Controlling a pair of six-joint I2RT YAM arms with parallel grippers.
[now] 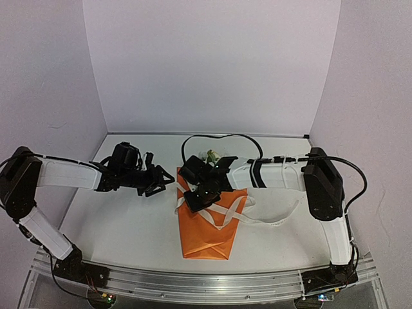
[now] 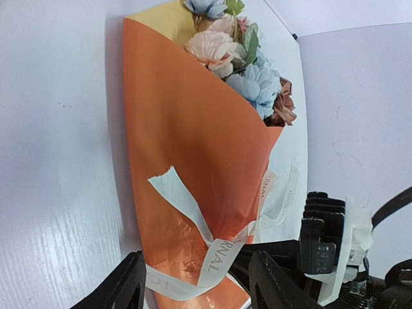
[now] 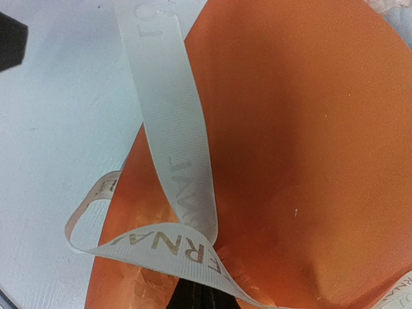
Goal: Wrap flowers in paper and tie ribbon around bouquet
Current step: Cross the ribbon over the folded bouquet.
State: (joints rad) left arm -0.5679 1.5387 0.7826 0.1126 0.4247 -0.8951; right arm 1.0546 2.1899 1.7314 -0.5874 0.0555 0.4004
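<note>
The bouquet lies mid-table, its orange paper rolled in a cone around the stems, narrow end toward the arm bases. The pale blue, cream and pink flowers stick out of the far end. The cream ribbon crosses over the cone, with a loose tail trailing right. My right gripper is shut on the ribbon at the crossing, just above the paper. At the cone's left edge, my left gripper is open, and a ribbon strand runs loosely just ahead of its fingertips.
A black cable loops over the table behind the flowers. White walls close in the back and both sides. The metal rail with the arm bases runs along the near edge. The right arm's wrist sits close to my left gripper.
</note>
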